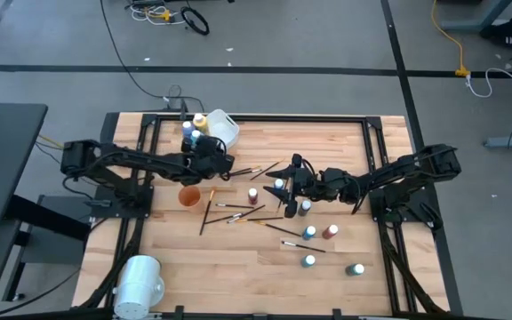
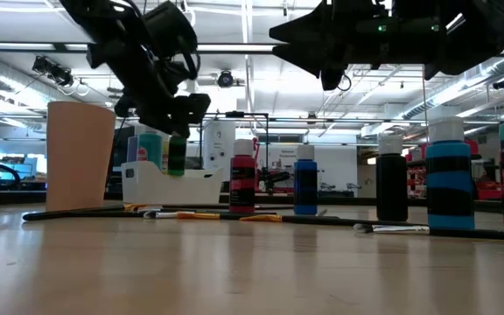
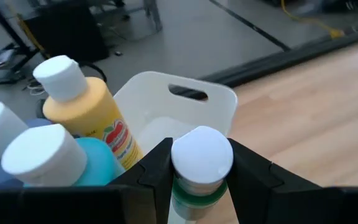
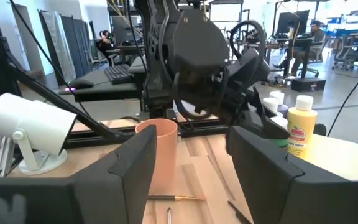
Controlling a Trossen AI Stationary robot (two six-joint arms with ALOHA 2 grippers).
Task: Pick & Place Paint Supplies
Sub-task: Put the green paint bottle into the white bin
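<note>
left hand (image 3: 201, 180): clamped on green bottle (image 3: 199, 186), held over white tub (image 3: 166, 109)
right hand (image 4: 188, 168): fingers apart, nothing held, above bench (image 1: 238, 258)

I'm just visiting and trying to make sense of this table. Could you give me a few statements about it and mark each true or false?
1. The left gripper holds a green paint bottle with a white cap. True.
2. The right gripper is clamped on a brush. False: it is open and holds nothing.
3. A yellow bottle already stands in the white tub. True.
4. The orange cup lies on its side. False: it stands upright on the table.
5. All the bottles are already in the tub. False: several, such as a red bottle, stand out on the table.
</note>
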